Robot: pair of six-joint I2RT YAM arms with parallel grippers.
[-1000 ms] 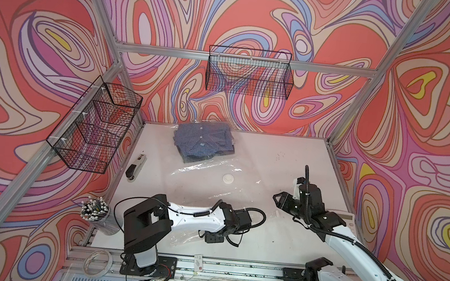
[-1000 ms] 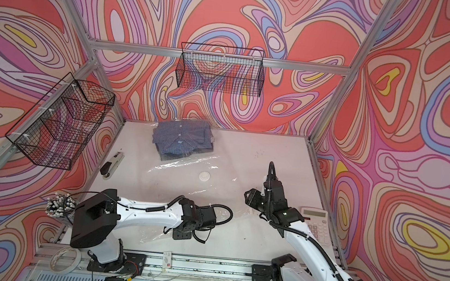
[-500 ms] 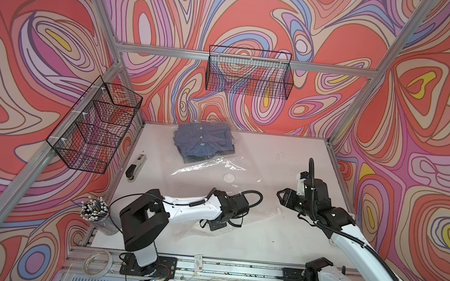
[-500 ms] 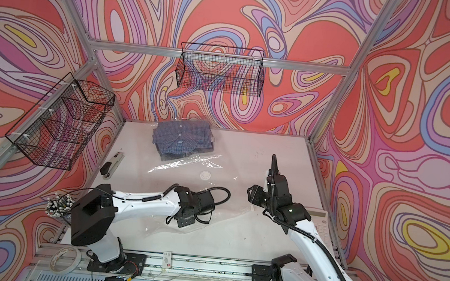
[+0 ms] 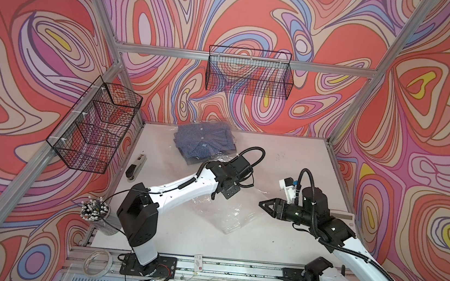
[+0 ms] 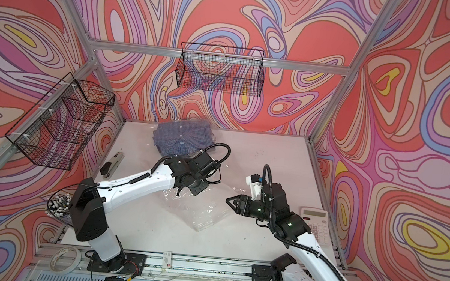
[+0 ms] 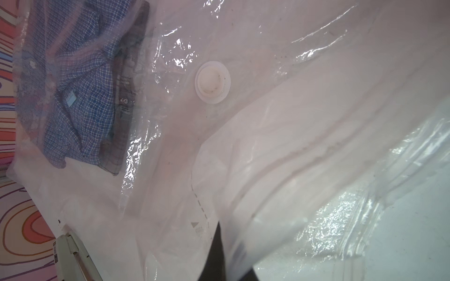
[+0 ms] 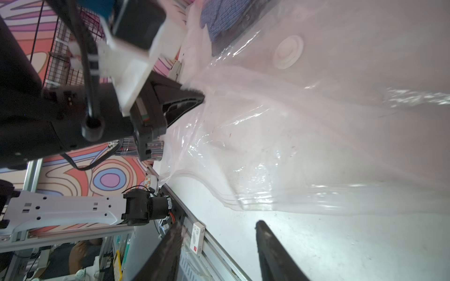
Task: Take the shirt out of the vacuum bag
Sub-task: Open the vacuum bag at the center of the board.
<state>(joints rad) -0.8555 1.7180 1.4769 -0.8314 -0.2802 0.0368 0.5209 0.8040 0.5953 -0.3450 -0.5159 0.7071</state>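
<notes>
The shirt (image 5: 203,141) (image 6: 181,139) is blue checked, folded, and lies inside the far end of the vacuum bag (image 5: 227,212) (image 6: 199,209) near the back wall. The bag's clear plastic spreads toward the front, with its round white valve (image 7: 212,81) (image 8: 288,52) between the shirt and the near edge. My left gripper (image 5: 213,195) (image 7: 226,243) is shut on a fold of the bag's plastic and holds it raised off the table; the right wrist view shows this pinch. My right gripper (image 5: 264,205) (image 8: 219,228) hovers open just right of the bag's near corner, nothing between its fingers.
A stapler (image 5: 135,166) lies by the left wall and a cup of pens (image 5: 94,210) stands at the front left. A calculator (image 6: 316,225) sits at the right edge under my right arm. Wire baskets (image 5: 97,127) (image 5: 249,72) hang on the walls. A small box (image 5: 198,259) sits on the front rail.
My left gripper has shut on the bag's plastic and moved back and up, lifting it. My right gripper has turned to point left at the bag, its jaws slightly narrower.
</notes>
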